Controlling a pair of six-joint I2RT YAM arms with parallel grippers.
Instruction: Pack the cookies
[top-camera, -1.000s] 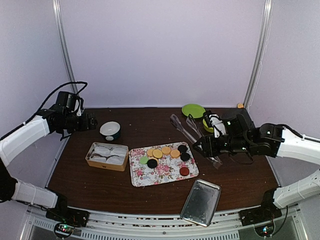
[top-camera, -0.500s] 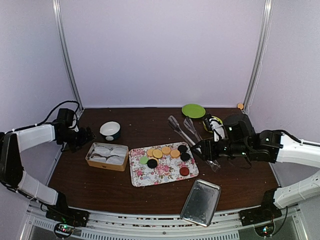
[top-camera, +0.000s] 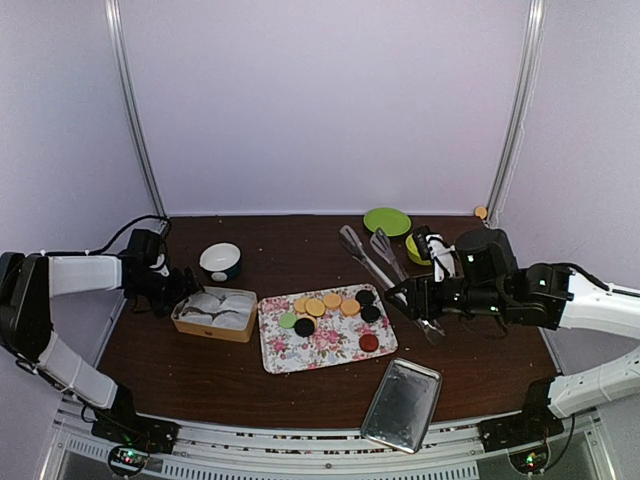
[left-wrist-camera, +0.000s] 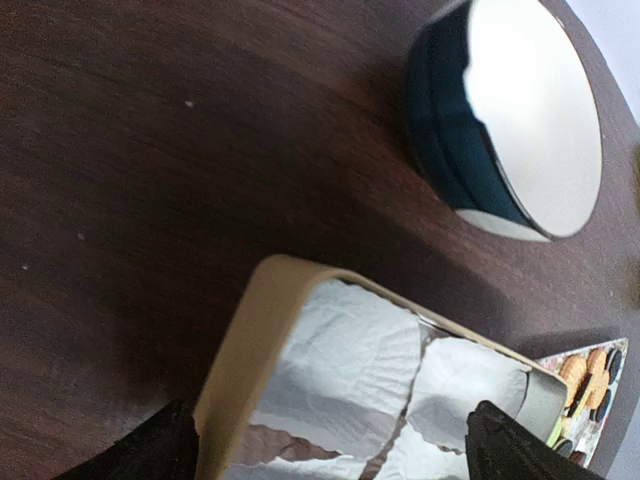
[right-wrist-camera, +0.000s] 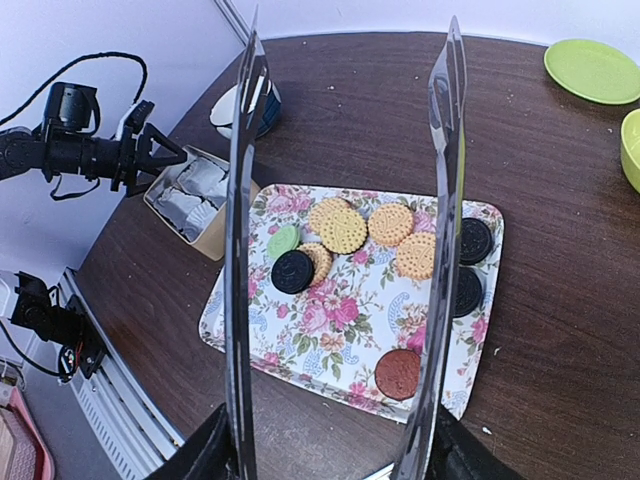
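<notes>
1. The cookies (right-wrist-camera: 345, 230) lie on the flowered tray (top-camera: 320, 352) in the middle of the bench (top-camera: 200, 380); none seems to be in the box (top-camera: 213, 312) yet
2. The right hand (top-camera: 413, 296) is clamped on the tongs (top-camera: 372, 255), and the two tong arms stand apart
3. The left hand (top-camera: 180, 290) has its fingers wide apart, right beside the box with the white paper cups (left-wrist-camera: 350, 360)
4. To do this well, the tongs should go down around one cookie at the edge and squeeze softly so it does not crack, while the left hand keeps the box from sliding
</notes>
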